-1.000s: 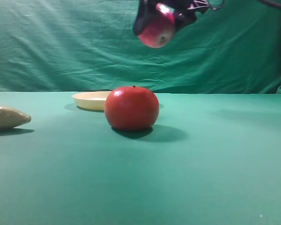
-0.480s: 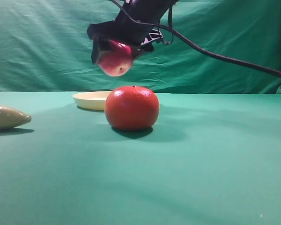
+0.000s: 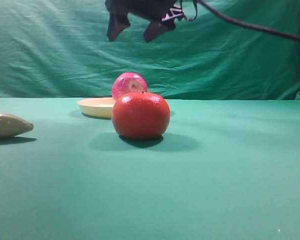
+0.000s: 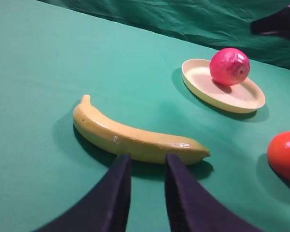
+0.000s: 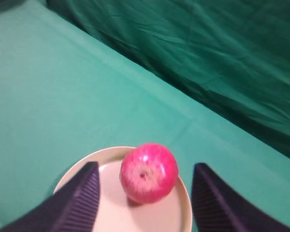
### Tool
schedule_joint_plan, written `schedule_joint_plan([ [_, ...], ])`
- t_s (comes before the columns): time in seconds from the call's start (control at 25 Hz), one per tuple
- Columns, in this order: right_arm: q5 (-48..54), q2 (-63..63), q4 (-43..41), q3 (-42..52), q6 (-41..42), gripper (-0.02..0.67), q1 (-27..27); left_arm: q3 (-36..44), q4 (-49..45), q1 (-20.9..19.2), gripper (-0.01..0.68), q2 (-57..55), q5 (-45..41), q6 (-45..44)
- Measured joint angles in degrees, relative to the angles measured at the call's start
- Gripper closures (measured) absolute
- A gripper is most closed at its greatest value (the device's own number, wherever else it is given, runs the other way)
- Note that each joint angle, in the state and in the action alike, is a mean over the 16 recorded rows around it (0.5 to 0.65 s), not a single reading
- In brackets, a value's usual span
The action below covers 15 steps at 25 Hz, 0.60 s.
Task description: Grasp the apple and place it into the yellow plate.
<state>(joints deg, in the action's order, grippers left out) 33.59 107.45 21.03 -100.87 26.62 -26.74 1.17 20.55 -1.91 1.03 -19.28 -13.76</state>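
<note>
The glossy crimson-pink apple (image 3: 129, 82) rests in the pale yellow plate (image 3: 92, 106) at the back of the table, partly hidden behind an orange-red fruit. In the left wrist view the apple (image 4: 229, 66) lies in the plate (image 4: 241, 100). My right gripper (image 3: 131, 34) hangs well above it, open, holding nothing. The right wrist view looks down on the apple (image 5: 149, 172) in the plate (image 5: 108, 169), with one dark finger (image 5: 79, 198) on each side and clear of it. My left gripper (image 4: 148, 162) hovers low beside a banana, its fingers a narrow gap apart and empty.
An orange-red tomato-like fruit (image 3: 140, 115) stands in front of the plate, seen at the right edge in the left wrist view (image 4: 286, 154). A yellow banana (image 4: 135, 137) lies at the left (image 3: 7, 125). Green cloth covers the table and the backdrop.
The right gripper carried the apple leftward over the plate, opened and let it go. The apple now sits in the plate and the gripper has risen above it.
</note>
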Motion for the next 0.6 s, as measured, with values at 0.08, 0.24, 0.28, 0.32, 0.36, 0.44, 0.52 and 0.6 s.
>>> schedule_joint_plan([
  [0.08,3.90,-3.28,-0.63,0.12,-0.92,0.500,0.72,0.00,0.00,0.00,0.516,0.00,0.00,0.00],
  [0.24,10.20,-9.94,-1.87,1.80,-2.92,0.606,1.61,0.00,0.00,0.00,0.516,0.00,0.00,0.00],
  [0.28,11.24,-11.71,-2.14,2.66,-3.43,0.623,1.72,0.00,0.00,0.00,0.516,0.00,0.00,0.00],
  [0.32,12.00,-13.57,-2.37,3.73,-3.94,0.635,1.80,0.00,0.00,0.00,0.516,0.00,0.00,0.00],
  [0.36,12.53,-15.50,-2.57,5.00,-4.45,0.642,1.83,0.00,0.00,0.00,0.516,0.00,0.00,0.00],
  [0.44,12.85,-19.58,-2.92,8.10,-5.38,0.649,1.83,0.00,0.00,0.00,0.516,0.00,0.00,0.00],
  [0.52,12.41,-24.06,-3.20,11.97,-6.05,0.649,1.77,0.00,0.00,0.00,0.516,0.00,0.00,0.00],
  [0.6,11.28,-28.87,-3.37,16.50,-6.45,0.649,1.68,0.00,0.00,0.00,0.516,0.00,0.00,0.00],
])
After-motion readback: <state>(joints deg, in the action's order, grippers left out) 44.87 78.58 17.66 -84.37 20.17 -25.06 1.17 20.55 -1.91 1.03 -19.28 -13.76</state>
